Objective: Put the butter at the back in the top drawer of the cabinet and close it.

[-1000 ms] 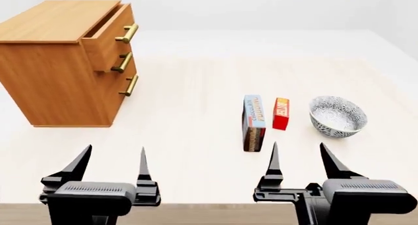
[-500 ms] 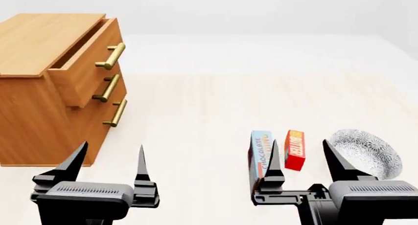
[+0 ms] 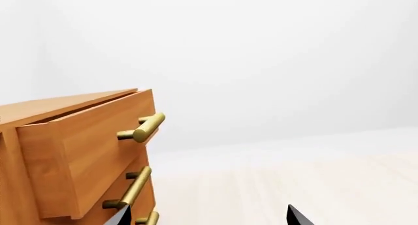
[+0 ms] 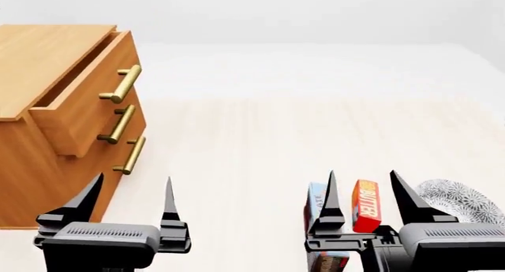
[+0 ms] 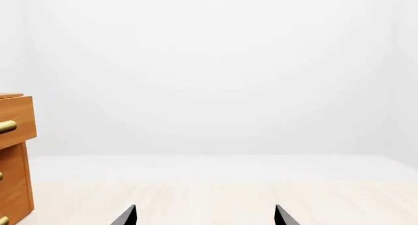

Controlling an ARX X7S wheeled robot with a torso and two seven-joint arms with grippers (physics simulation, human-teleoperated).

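The small red butter box (image 4: pixel 366 204) lies on the pale table at the front right, between the two raised fingers of my right gripper (image 4: pixel 363 192), which is open and empty above it. The orange-brown cabinet (image 4: pixel 32 165) stands at the left. Its top drawer (image 4: pixel 83 103) is pulled partly open, brass handle (image 4: pixel 120 83) facing right. My left gripper (image 4: pixel 130 195) is open and empty in front of the cabinet. In the left wrist view the top drawer (image 3: pixel 91 151) and its handle (image 3: pixel 142 129) show; the butter is hidden in both wrist views.
A blue-and-brown chocolate pudding box (image 4: pixel 318 210) lies just left of the butter, partly behind my right gripper. A patterned white bowl (image 4: pixel 457 201) sits to the butter's right. Two lower drawers (image 4: pixel 118 142) are shut. The cabinet's edge shows in the right wrist view (image 5: pixel 14 151).
The head view has moved forward: the cabinet, boxes and bowl have all slid toward the near edge. The butter now lies between my right gripper's fingers. Both grippers stay open.
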